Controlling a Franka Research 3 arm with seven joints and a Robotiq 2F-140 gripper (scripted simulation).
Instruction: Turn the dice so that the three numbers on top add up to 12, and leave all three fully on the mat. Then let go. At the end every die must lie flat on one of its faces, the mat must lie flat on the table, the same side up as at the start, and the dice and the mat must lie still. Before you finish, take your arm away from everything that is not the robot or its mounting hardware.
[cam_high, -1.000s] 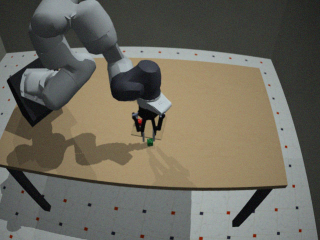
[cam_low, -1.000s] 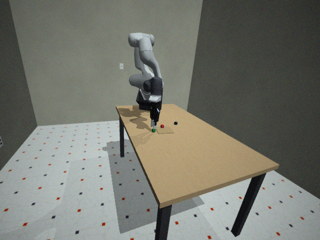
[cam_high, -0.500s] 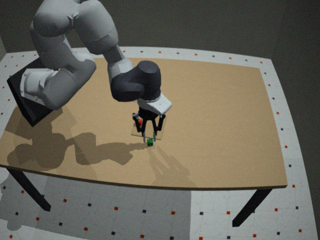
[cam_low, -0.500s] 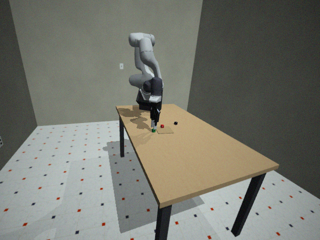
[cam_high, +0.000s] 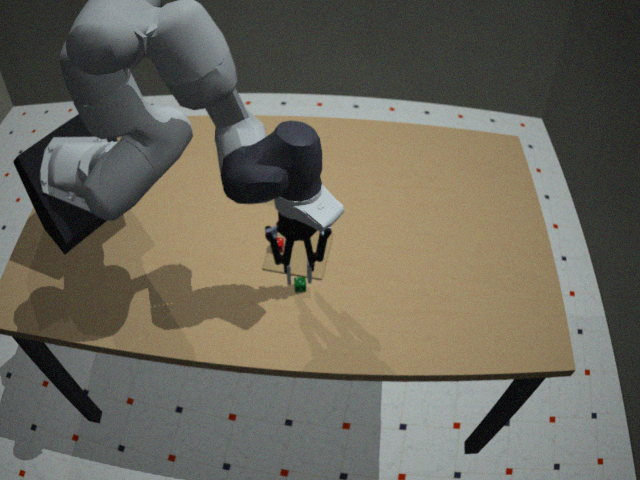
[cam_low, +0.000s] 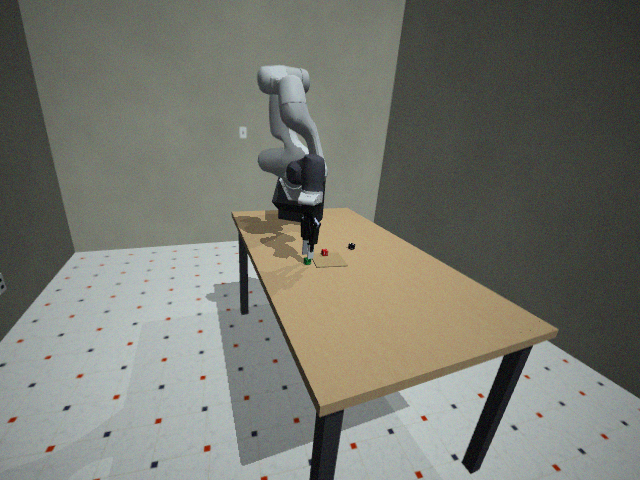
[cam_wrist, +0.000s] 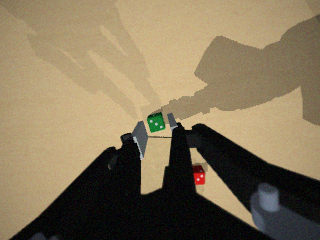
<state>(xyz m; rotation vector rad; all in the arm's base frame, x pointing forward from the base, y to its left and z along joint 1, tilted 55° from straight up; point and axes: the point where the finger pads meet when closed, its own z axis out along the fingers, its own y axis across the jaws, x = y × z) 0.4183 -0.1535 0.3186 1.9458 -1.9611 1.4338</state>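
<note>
The green die (cam_high: 299, 284) is being approached by the gripper (cam_high: 298, 277), which is being held upright above it with the fingers pointing down at the table (cam_high: 439, 232). The jaws are being kept narrowed but parted, with nothing between them. In the wrist view the green die is being framed in the gap just beyond the fingertips, apparently lower than them and not yet touched.

The step in hand is judged to be the fetching of this die. It is lying on bare table just beside the near edge of the mat (cam_high: 320, 268), so it is not yet being counted as on the mat. The red die (cam_high: 279, 242) is resting on the mat, behind the fingers. The black die (cam_low: 351, 245) is lying on the table well apart from the mat.

For the next move, a short descent is being called for, with the die centred between the pads before they are closed. The gap is looking only a little wider than the die, so careful alignment is being required.

The black die is being hidden by the arm in the top view. The top faces are too small to be read with confidence. The green die is possibly showing three pips, and the sum cannot be judged.
</note>
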